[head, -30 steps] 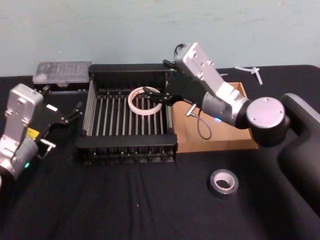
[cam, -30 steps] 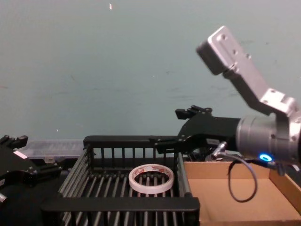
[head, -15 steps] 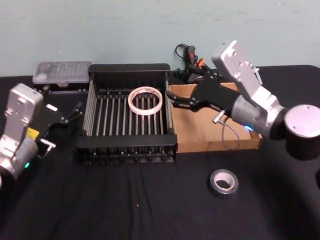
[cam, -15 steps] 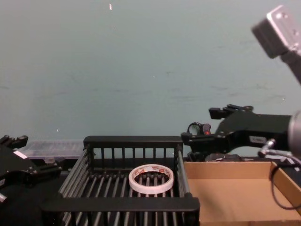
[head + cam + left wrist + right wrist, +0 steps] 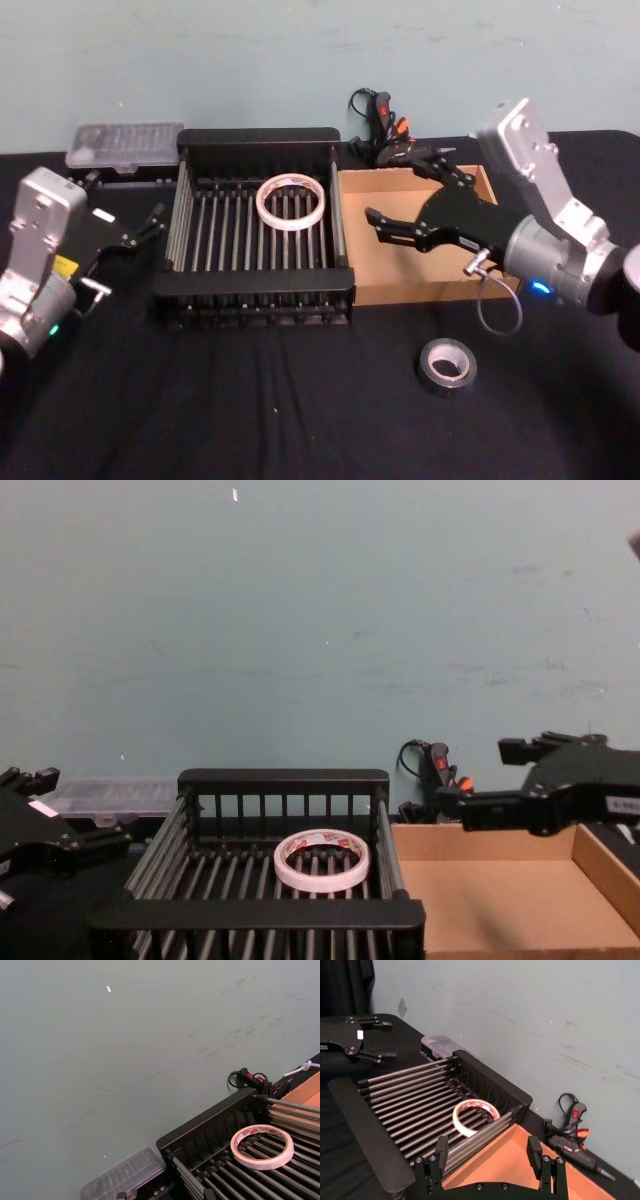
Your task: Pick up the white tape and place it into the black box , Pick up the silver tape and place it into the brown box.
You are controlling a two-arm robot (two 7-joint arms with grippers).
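The white tape [image 5: 291, 202] is lying flat on the slatted floor of the black box [image 5: 255, 290], toward its far side, touched by neither gripper. The silver tape [image 5: 447, 365] is resting on the black bench [image 5: 250, 400], in front of the brown box [image 5: 400, 285] and apart from it. The brown box is standing directly against the right side of the black box.

The right gripper [image 5: 402, 196] is being held above the brown box's interior, its jaws spread wide with nothing between them; in the right wrist view the two fingertips [image 5: 441, 1147] are seen well apart. The left gripper [image 5: 140, 226] is being kept parked at the left of the black box, its jaws likewise spread and empty.

A clear plastic case [image 5: 124, 145] and a black glue gun [image 5: 385, 125] are lying at the bench's far edge.
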